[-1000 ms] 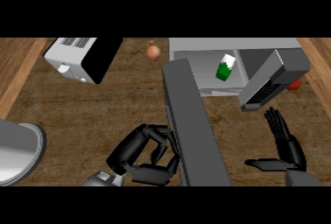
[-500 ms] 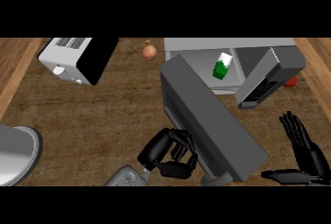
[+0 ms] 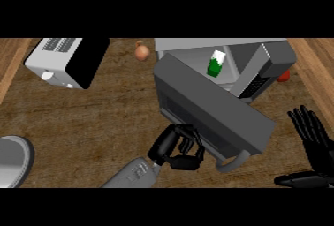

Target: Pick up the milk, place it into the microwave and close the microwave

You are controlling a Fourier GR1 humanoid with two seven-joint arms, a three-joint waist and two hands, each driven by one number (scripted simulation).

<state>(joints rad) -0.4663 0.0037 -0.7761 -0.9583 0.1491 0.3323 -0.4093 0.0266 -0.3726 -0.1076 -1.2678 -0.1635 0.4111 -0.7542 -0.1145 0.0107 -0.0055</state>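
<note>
The left hand (image 3: 177, 148) is seen low in the head view, just left of centre, at the end of a grey forearm that comes up from the lower edge. Its black fingers are curled and are set against the outer face of the microwave door (image 3: 212, 117), near the door's lower end and close beside the curved door handle (image 3: 233, 164); nothing is gripped in them. The right hand (image 3: 314, 141) is shown at the right edge, resting with its fingers straight and pointing up and its thumb out to the left, nothing held.

The milk (image 3: 216, 63) is seen as a small carton, green below and white at the top, tilted a little. It stands inside the microwave (image 3: 261, 66), in the open cavity, above the door's upper edge. The door is partly swung, slanting across the front of the cavity, which is left open to view at its upper part.

On the brown worktop (image 3: 98, 119) a toaster (image 3: 65, 62) is placed at the upper left, and an onion (image 3: 142, 50) lies between it and the microwave.
</note>
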